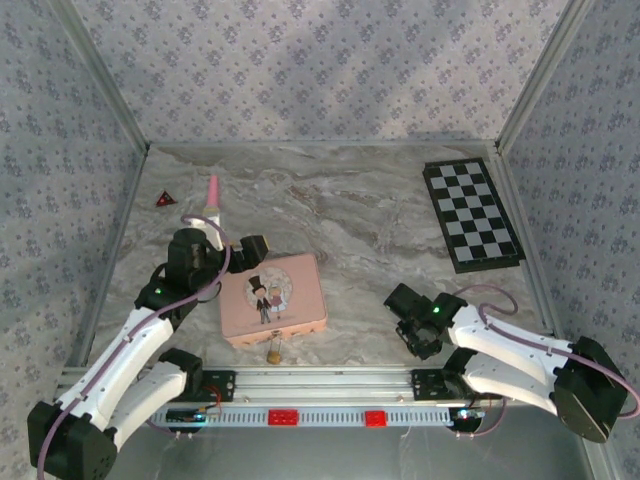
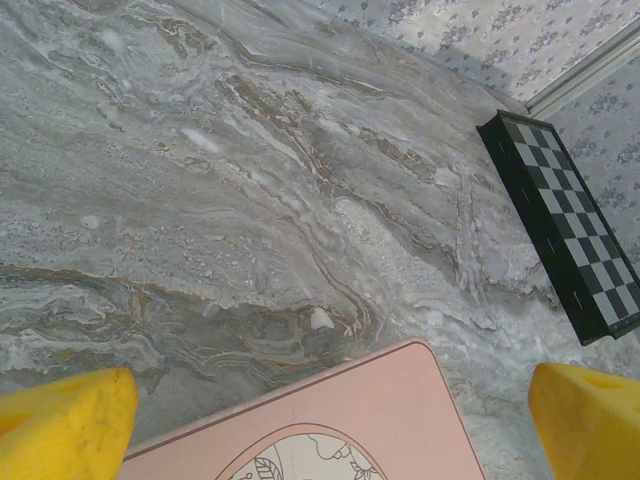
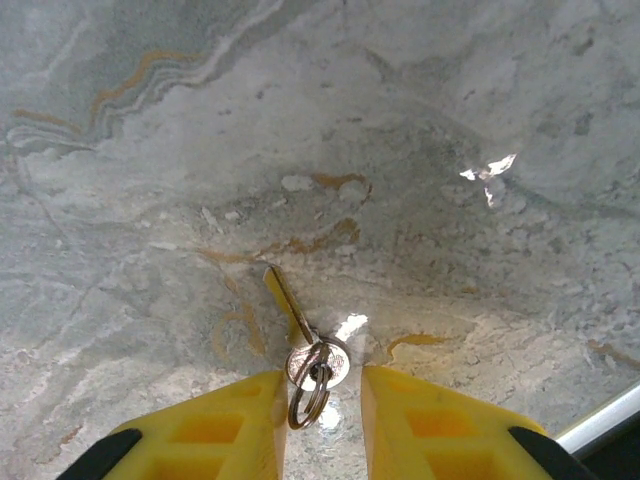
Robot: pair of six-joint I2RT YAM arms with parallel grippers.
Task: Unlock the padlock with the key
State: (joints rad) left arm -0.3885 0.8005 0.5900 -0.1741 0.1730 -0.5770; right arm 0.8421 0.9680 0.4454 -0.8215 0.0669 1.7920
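Observation:
The slim yellowish key [image 3: 288, 304] lies flat on the marble table, its round head and a steel split ring [image 3: 310, 395] toward me. My right gripper [image 3: 323, 385] is open and low over the table, its yellow fingers [image 3: 215, 425] on either side of the key's head and ring. The tiny brass padlock [image 1: 273, 350] sits at the near edge of the pink cartoon tin [image 1: 272, 298]. My left gripper [image 2: 327, 390] is open wide above the tin's far corner [image 2: 400, 400], holding nothing. In the top view the right gripper [image 1: 412, 322] stands right of the tin.
A black-and-white chessboard [image 1: 470, 215] lies at the back right. A pink stick with a pale end [image 1: 213, 197] and a small dark red triangle [image 1: 165, 200] lie at the back left. Patterned walls enclose the table; a metal rail [image 1: 320, 385] runs along the near edge.

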